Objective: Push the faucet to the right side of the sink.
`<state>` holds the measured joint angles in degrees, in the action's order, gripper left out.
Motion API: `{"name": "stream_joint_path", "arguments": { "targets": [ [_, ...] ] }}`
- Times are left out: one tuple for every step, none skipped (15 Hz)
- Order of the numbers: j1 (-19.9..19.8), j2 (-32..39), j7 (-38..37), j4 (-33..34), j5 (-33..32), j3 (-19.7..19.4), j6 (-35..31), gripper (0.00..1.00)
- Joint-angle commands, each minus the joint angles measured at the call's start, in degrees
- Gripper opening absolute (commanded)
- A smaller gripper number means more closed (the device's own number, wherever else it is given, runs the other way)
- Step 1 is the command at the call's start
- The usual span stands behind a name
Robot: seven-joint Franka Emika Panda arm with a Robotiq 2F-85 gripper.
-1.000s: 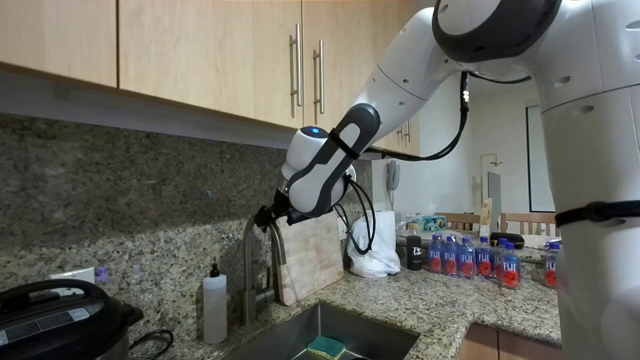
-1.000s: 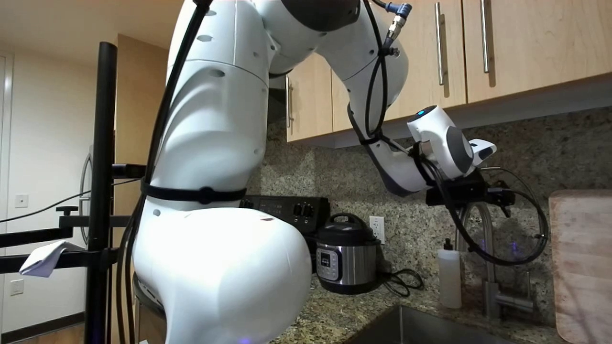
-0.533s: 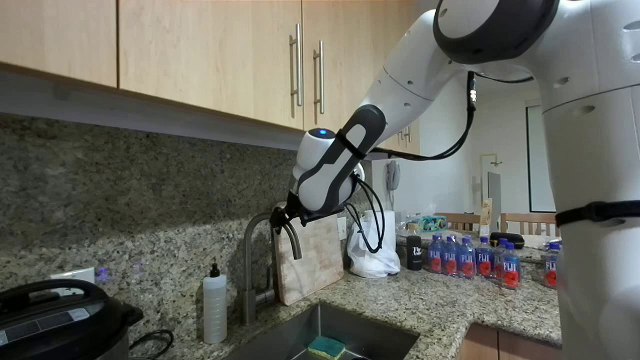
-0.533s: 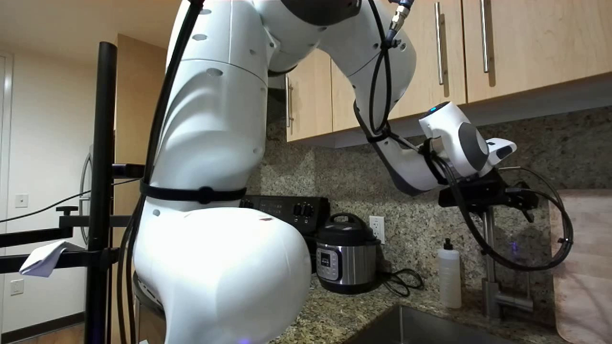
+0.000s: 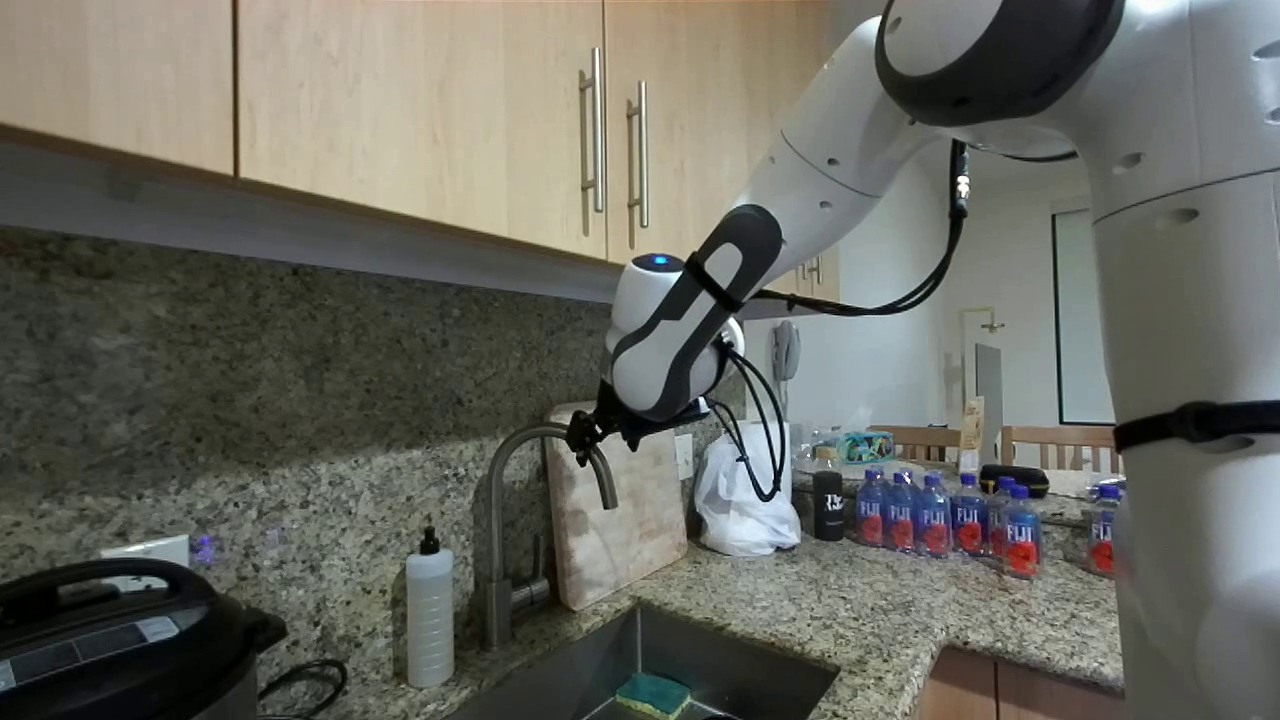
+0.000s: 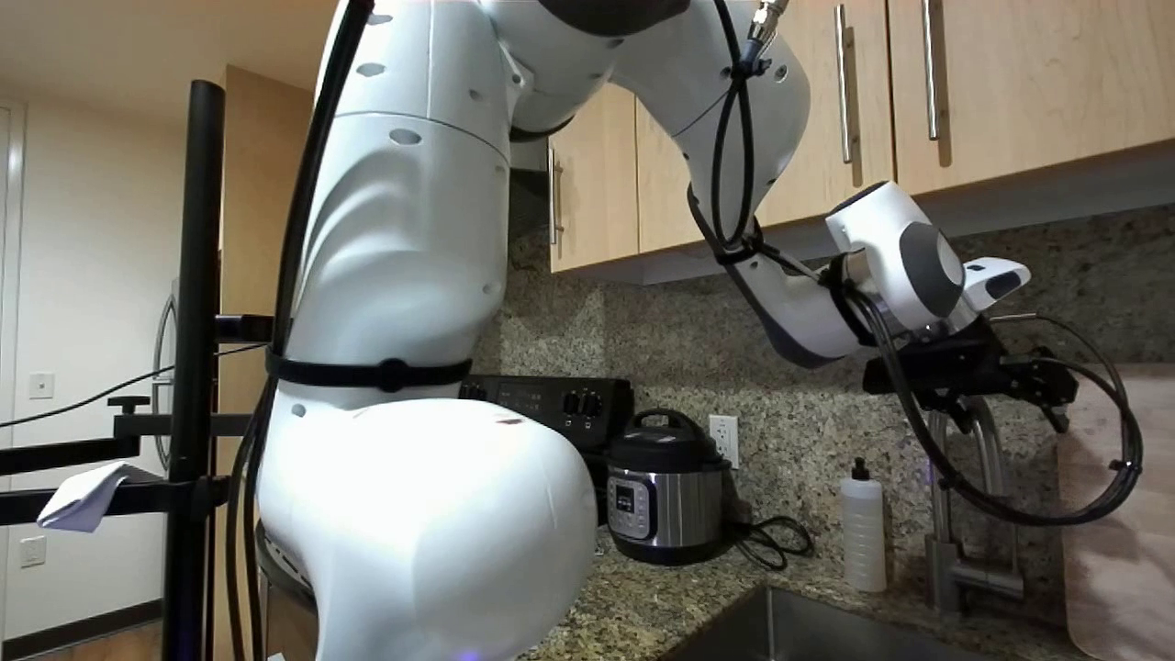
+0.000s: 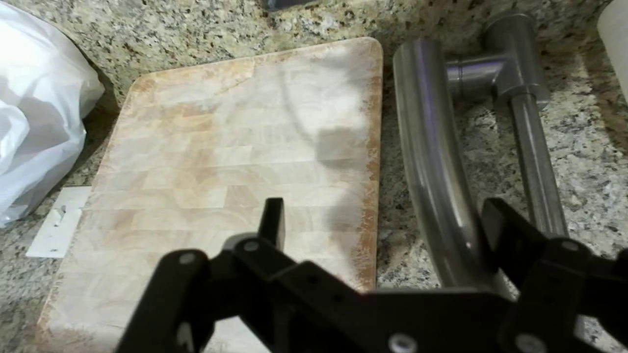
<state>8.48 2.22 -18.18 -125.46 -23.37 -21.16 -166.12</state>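
Note:
The faucet (image 5: 496,520) is a tall steel gooseneck at the back of the sink (image 5: 740,648). Its arched spout slants toward the cutting board side. My gripper (image 5: 585,438) is up at the arch in both exterior views. In the wrist view, the gripper (image 7: 385,213) is open, its fingers wide apart. The faucet's spout (image 7: 427,127) passes between them, close against the right-hand finger (image 7: 508,223); whether they touch is hard to tell. The gripper's body hides the spot where the spout runs under it. Part of the sink (image 6: 808,624) lies below the frame.
A wooden cutting board (image 5: 620,520) leans beside the faucet, with a white bag (image 5: 745,500) past it. A soap bottle (image 5: 430,620) stands on the opposite side. Cabinets (image 5: 420,110) hang above the arm. A sponge (image 5: 653,694) lies in the sink. Several water bottles (image 5: 935,515) stand farther along.
In both exterior views my gripper has moved to the right. The spout has swung the same way, toward the cutting board, while the faucet's base stays put. The fingers stay open.

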Motion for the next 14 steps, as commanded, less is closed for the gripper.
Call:
{"name": "stream_joint_path", "arguments": {
  "targets": [
    [-0.9,-1.4,1.0,-0.1,2.8,-0.8,2.0,1.00],
    [-0.9,-1.3,0.9,0.2,3.1,-1.1,2.2,1.00],
    [-0.9,-1.0,1.2,0.5,4.0,-1.3,2.3,1.00],
    [-0.9,-0.8,1.4,0.8,4.9,-1.5,2.5,1.00],
    [-1.0,-0.6,1.4,1.2,5.6,-1.7,2.9,1.00],
    [-1.0,-0.5,1.9,1.4,6.7,-1.9,3.4,1.00],
    [-1.1,-0.5,2.1,1.7,7.7,-2.0,3.7,1.00],
    [-1.1,-0.5,2.3,2.0,8.6,-2.3,4.3,1.00],
    [-1.1,-0.5,2.3,2.4,9.0,-2.6,4.8,1.00],
    [-1.1,-0.4,2.1,2.9,9.4,-3.0,5.3,1.00],
    [-1.2,-0.2,2.4,3.6,9.9,-3.3,5.8,1.00],
    [-1.2,0.1,2.5,4.3,10.4,-3.7,6.4,1.00],
    [-1.3,0.3,2.7,5.0,11.1,-4.1,6.7,1.00],
    [-1.5,0.8,2.9,5.8,11.8,-4.4,7.1,1.00]
  ]
}}
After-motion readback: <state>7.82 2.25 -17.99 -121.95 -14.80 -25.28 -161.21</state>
